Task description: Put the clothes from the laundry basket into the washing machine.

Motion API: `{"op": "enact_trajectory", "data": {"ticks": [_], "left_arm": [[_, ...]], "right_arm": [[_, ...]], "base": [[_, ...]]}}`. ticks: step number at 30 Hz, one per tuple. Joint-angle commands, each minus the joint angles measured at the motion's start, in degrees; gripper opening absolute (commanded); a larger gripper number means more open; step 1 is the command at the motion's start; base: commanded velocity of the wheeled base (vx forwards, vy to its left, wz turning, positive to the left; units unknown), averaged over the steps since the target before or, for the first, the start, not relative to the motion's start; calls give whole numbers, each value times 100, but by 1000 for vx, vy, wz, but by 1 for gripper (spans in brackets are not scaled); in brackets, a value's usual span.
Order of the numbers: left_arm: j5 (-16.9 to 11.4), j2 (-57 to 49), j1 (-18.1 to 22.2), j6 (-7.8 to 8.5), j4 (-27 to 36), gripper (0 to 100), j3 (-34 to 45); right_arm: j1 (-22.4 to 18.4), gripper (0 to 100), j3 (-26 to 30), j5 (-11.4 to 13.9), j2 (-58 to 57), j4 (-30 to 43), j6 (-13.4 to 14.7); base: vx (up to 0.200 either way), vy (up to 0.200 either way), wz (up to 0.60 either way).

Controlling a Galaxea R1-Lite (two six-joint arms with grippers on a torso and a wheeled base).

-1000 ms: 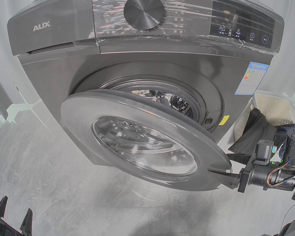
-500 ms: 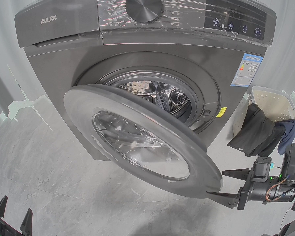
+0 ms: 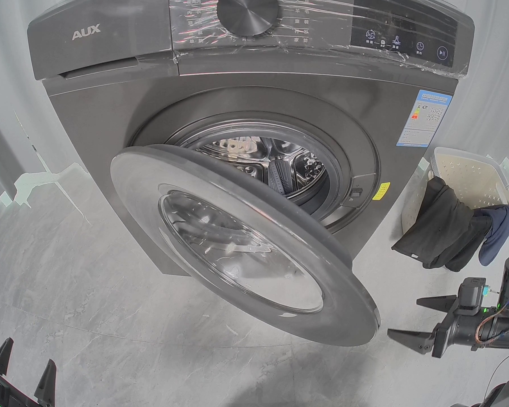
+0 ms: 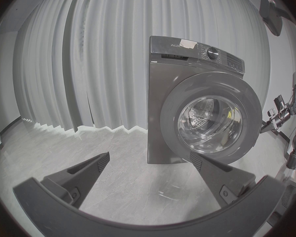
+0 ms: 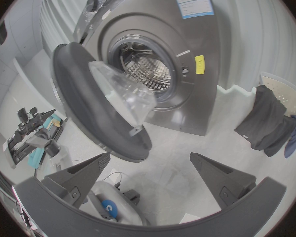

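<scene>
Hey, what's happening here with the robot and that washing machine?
The robot is at the start of loading laundry. The washing machine has its door swung open, and the right hand sits open and empty beside the door's free edge. A dark garment and a blue garment hang over the rim of the laundry basket to the machine's right, not yet picked up. The left hand is open and low, away from everything.
</scene>
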Motion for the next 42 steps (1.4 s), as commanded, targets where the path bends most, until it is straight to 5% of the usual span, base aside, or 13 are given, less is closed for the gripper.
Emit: {"op": "enact_trajectory", "data": {"ticks": [1, 5, 12, 16, 21, 27, 33, 42], "left_arm": [[-3, -95, 9, -1, 4, 100, 92], [5, -95, 9, -1, -5, 100, 92], [5, -95, 0, -1, -5, 100, 92], [5, -95, 0, -1, 4, 100, 92], [5, -95, 0, -10, -5, 100, 92], [5, -95, 0, -1, 4, 100, 92], [5, -95, 0, -1, 4, 100, 92], [-3, -95, 9, -1, 4, 100, 92]], "right_arm": [[-622, 100, -519, -21, 417, 1, 1], [-596, 100, -818, -82, 698, -16, 80], [248, 100, -950, -443, 1393, -728, 1038], [644, 100, -809, -821, 1709, -1176, 1074], [1118, 100, -484, -794, 1726, -1440, 1065], [1118, 100, -537, -821, 1726, -1572, 1074], [723, 100, -1003, -1163, 1955, -1704, 1074], [758, 100, -2259, -1638, 3177, -1695, 1065]], "base": [[0, 0, 0], [0, 0, 0], [0, 0, 0], [0, 0, 0], [0, 0, 0], [0, 0, 0], [0, 0, 0], [0, 0, 0]]}}
